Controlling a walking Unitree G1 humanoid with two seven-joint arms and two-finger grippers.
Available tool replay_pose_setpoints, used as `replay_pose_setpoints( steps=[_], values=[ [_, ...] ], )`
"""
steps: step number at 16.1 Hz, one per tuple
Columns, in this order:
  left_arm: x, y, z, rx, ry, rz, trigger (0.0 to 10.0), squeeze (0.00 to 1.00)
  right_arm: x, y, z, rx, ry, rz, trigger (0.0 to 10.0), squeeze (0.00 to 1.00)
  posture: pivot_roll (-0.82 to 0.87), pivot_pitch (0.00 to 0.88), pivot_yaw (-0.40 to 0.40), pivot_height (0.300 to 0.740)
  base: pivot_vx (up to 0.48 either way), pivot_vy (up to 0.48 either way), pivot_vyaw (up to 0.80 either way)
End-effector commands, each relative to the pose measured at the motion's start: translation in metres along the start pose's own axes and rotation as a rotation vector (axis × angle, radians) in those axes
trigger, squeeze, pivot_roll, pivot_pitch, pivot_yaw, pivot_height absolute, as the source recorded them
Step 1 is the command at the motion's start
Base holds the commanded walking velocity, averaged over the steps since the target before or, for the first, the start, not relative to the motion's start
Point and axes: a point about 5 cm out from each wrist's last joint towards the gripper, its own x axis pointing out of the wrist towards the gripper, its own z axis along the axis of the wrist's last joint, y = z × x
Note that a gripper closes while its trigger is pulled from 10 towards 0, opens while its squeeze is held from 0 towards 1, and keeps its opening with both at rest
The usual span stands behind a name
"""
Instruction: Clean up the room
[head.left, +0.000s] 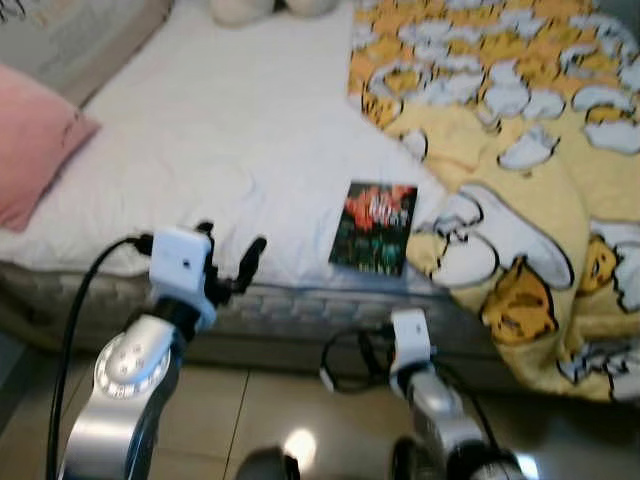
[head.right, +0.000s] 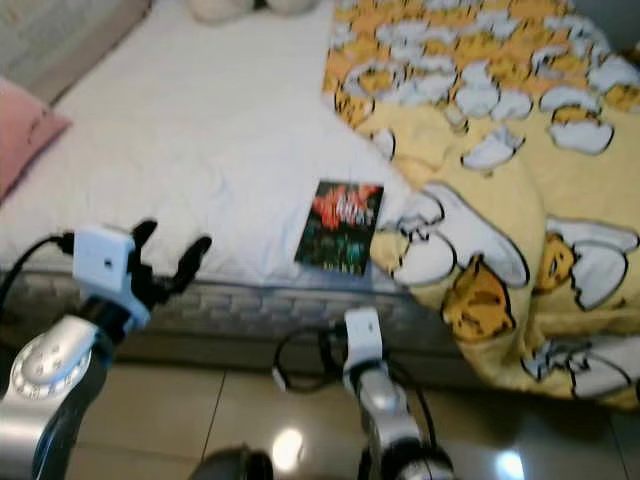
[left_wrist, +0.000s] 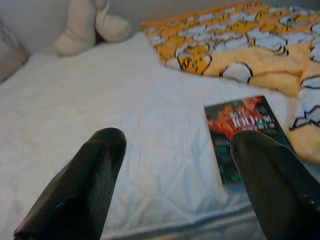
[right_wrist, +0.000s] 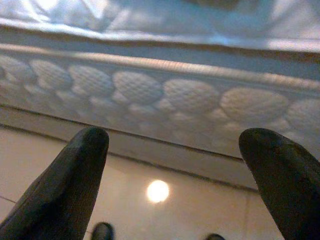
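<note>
Left wrist view: left gripper (left_wrist: 172, 150) spread above bed (left_wrist: 100, 100).

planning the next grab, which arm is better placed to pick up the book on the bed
Left, probably. The left end effector is raised at the mattress edge, open, with the book ahead of it. The right end effector sits lower, facing the mattress side.
</note>
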Motion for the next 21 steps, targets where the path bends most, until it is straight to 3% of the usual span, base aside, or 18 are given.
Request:
replay_pose_setpoints(
  steps=[1, 7, 14, 17, 19, 21],
  values=[
    [-0.005, -0.002, 0.001, -0.015, 0.016, -0.001, 10.0, 0.0, 0.003, -0.001, 0.002, -0.024, 0.018, -0.016, 10.0, 0.0, 0.18, 0.182, 0.12, 0.727, 0.0, 0.0, 0.0],
    [-0.008, -0.012, -0.003, -0.05, 0.042, -0.006, 10.0, 0.0, 0.017, -0.002, 0.034, -0.038, -0.014, -0.049, 10.0, 0.0, 0.18, 0.2, 0.109, 0.727, 0.0, 0.0, 0.0],
    [-0.009, -0.012, -0.004, -0.048, 0.06, -0.003, 10.0, 0.0, 0.029, 0.001, 0.076, -0.11, -0.076, -0.04, 10.0, 0.0, 0.21, 0.191, 0.108, 0.727, 0.0, 0.0, 0.0],
    [-0.008, -0.013, -0.003, -0.046, 0.063, -0.008, 10.0, 0.0, 0.033, -0.003, 0.112, -0.131, -0.19, -0.053, 10.0, 0.0, 0.21, 0.19, 0.11, 0.727, 0.0, 0.0, 0.0],
    [-0.005, -0.013, -0.004, -0.045, 0.061, -0.008, 10.0, 0.0, 0.033, -0.006, 0.15, -0.093, -0.333, -0.068, 10.0, 0.0, 0.2, 0.175, 0.11, 0.727, 0.0, 0.0, 0.0],
    [-0.001, -0.013, -0.003, -0.049, 0.054, -0.01, 10.0, 0.0, 0.03, -0.009, 0.174, -0.063, -0.438, -0.077, 10.0, 0.0, 0.18, 0.166, 0.11, 0.727, 0.0, 0.0, 0.0]
  ],
)
